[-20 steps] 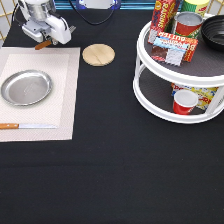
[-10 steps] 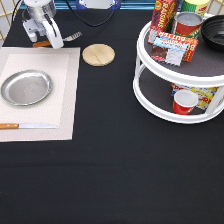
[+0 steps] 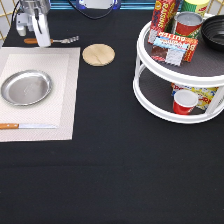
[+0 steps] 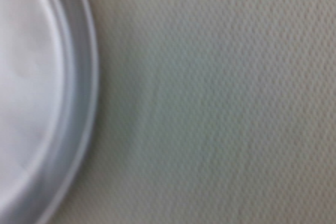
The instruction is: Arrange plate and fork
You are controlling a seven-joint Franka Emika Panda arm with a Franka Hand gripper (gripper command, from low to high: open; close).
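**Place setting on black worktop: plate set down, fork at the far edge**

Landmark: beige placemat (image 3: 67,100), lying on the black worktop (image 3: 110,170) at the exterior view's left.

1. Knife (image 3: 26,126), wooden handle, long flat blade. Lies on the placemat's near strip, handle toward the exterior view's left, blade pointing right.

2. Plate (image 3: 26,87), round, shiny silver, raised rim. Rests flat on the placemat, left of its middle, apart from the knife. The wrist view shows the plate's rim (image 4: 75,125) curving over the mat's woven surface (image 4: 225,110).

3. Wooden coaster (image 3: 98,54), round, light wood. On the bare worktop just off the placemat's far right corner.

4. Fork (image 3: 59,40), brown handle, silver tines. Held in the claw above the worktop just beyond the placemat's far edge, tines pointing to the exterior view's right; the handle end is partly hidden behind the claw.

5. Claw (image 3: 41,39), white and silver. Stands beyond the placemat's far edge, over the fork's handle. Its fingers clench the handle.

6. Two-tier white turntable rack (image 3: 175,80), well apart from the placemat, at the exterior view's right. Upper tier: boxes, a tin can (image 3: 187,24), a black bowl (image 3: 215,31). Lower tier: a red cup (image 3: 184,101) and a packet.
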